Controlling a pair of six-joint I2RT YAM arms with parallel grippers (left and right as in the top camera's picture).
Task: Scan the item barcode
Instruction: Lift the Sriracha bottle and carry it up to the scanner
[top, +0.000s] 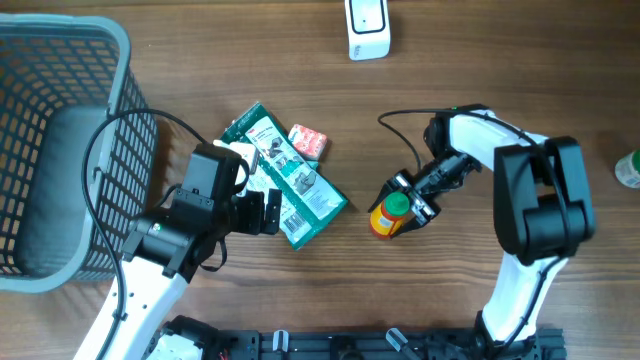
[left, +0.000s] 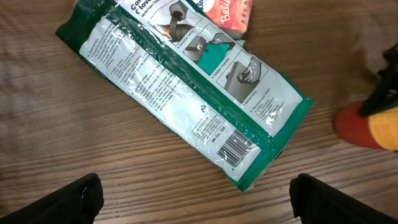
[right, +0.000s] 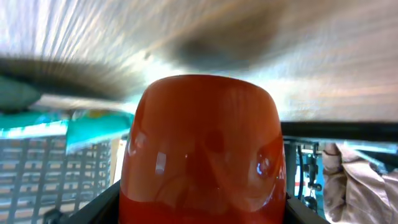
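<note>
Overhead: I see right fingers (top: 422, 211) clamped around orange bottle (top: 384, 224), just right of green packet (top: 290, 185) on desk (top: 500, 80). Left fingers (top: 272, 212) spread wide at packet's edge, holding nothing.

Both arms are built of white links (top: 135, 305) and black joint housings (top: 545, 195); thin black cables (top: 382, 119) are looped towards ten o'clock.

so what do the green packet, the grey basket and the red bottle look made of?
The packet looks like thin plastic film, glossy, with creases and glare. The basket looks like moulded plastic, matte grey, with open lattice walls. The bottle is smooth and shiny with sharp reflections; probably plastic, though glass can't be ruled out.
</note>
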